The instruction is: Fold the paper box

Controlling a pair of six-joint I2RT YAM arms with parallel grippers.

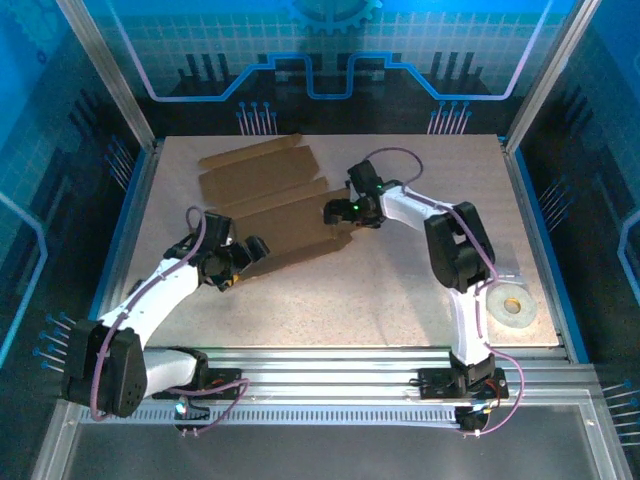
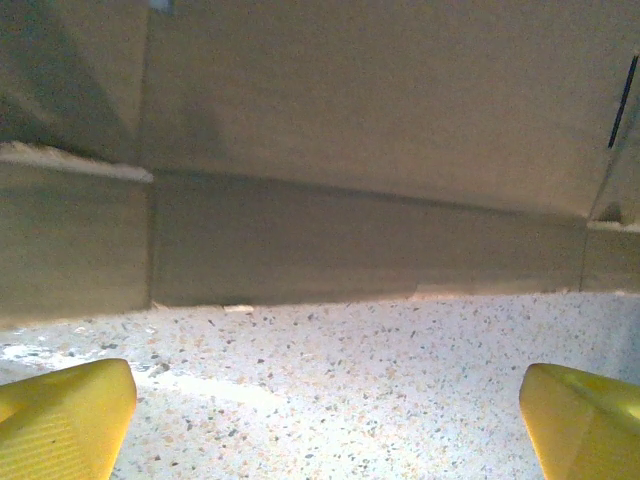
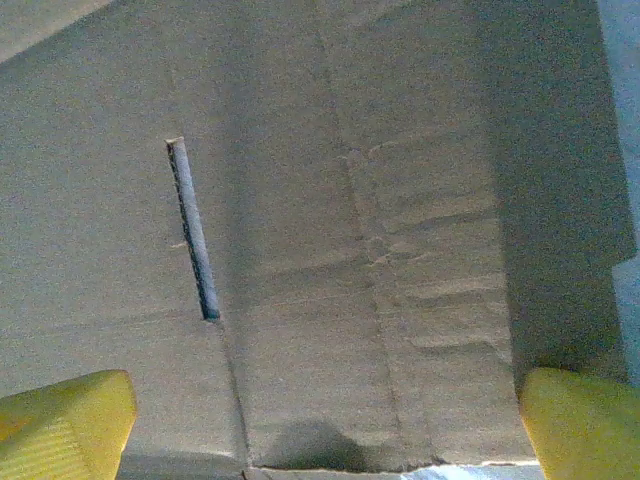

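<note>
The left arm point(image 1: 150, 300) is reaching forward from the near edge of the desk point(image 1: 380, 300), angling toward the middle. The left hand point(image 1: 243, 262) is hovering at the near left edge of the paper box point(image 1: 270, 190). Its jaws are standing spread wide and pinching nothing. In the left wrist view its yellow fingertips point(image 2: 60, 420) are showing at the bottom corners, with bare speckled desk lying between them. The brown cardboard is running across just ahead of them, with a darker creased strip point(image 2: 350, 250) along its near edge.

The paper box is lying opened out as a die-cut sheet with flaps, stretching at a slant from the far left of the desk toward its centre. It is resting between the two hands.

The right hand point(image 1: 336, 220) is hovering over the right end of the sheet, and its jaws are also standing spread wide. In the right wrist view the cardboard is passing beneath the yellow fingertips, with a narrow slot point(image 3: 192, 230) cut through it on the left and wrinkled creases running down its middle. Whether the fingers are touching the cardboard I cannot tell; they are gripping nothing.

The right arm point(image 1: 455, 250) is bending back from that hand to its base at the near edge. To its right, a pale roll of tape point(image 1: 512, 306) is lying flat on the desk, well apart from the box.
</note>
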